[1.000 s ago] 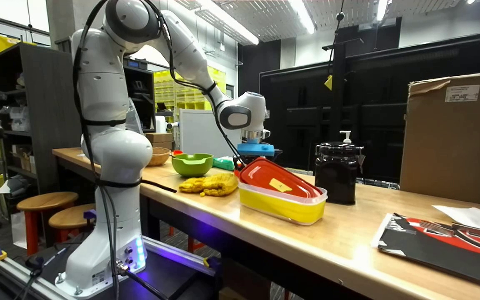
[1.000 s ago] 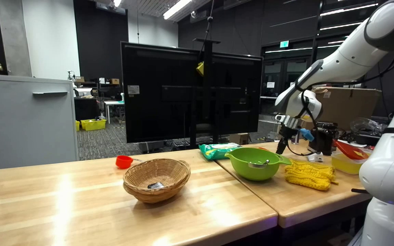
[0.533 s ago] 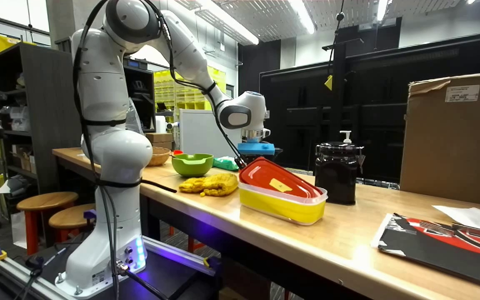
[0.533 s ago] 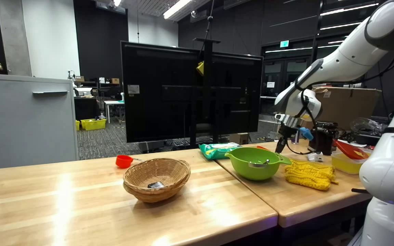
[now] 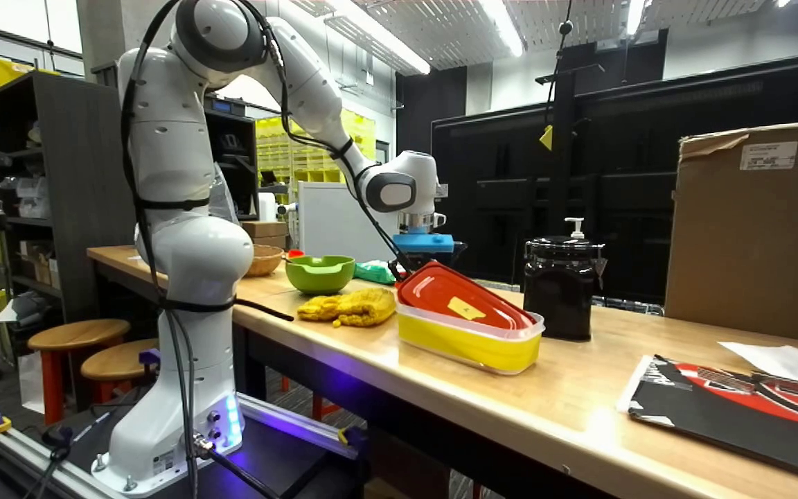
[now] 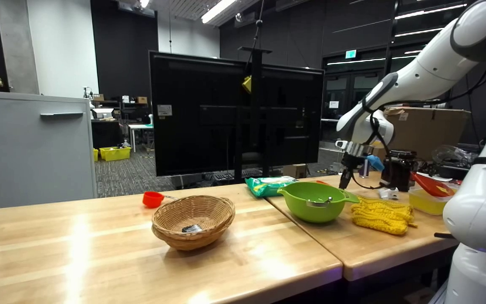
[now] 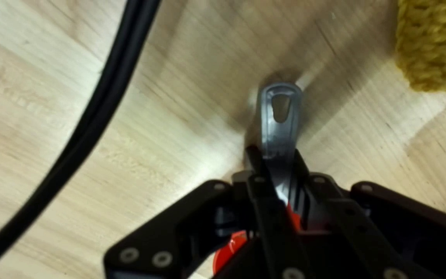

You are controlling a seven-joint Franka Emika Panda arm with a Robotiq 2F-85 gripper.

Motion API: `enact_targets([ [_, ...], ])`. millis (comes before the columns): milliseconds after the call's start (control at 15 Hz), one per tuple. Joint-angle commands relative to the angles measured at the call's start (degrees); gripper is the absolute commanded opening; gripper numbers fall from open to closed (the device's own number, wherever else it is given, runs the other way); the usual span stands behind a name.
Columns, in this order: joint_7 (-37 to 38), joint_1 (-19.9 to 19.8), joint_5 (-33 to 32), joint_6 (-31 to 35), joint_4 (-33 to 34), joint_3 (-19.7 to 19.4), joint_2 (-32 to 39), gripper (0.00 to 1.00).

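As the black two-fingered tool (image 7: 276,157) clamps a slotted grey handle (image 7: 279,139), a rounded red part (image 7: 230,250) shows under it

Left to right in an exterior view, a small red cup (image 6: 153,199) sits near an oval wicker basket (image 6: 186,242) on the pale wooden counter (image 6: 112,257). Next come a shiny green packet (image 6: 264,188) and a lime-green spouted bowl (image 6: 308,214) holding a metal utensil (image 6: 318,204). Behind the bowl's right side, the tool points down, jaws pressed to the handle; I cannot tell whether the handle touches the counter. Rightmost are a mustard-yellow knitted cloth (image 6: 382,217) and a translucent yellow tub (image 6: 426,204) with a red lid (image 6: 433,185) tilted partly inside.
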Motion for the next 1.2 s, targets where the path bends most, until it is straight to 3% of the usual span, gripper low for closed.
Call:
enact_targets([
  [0, 6.18, -1.1, -6.49, -2.81, 0.36, 1.39, -2.54, 0.04],
  [1133, 20.49, -1.12, -25.59, -14.6, 2.23, 3.25, -13.04, 0.04],
])
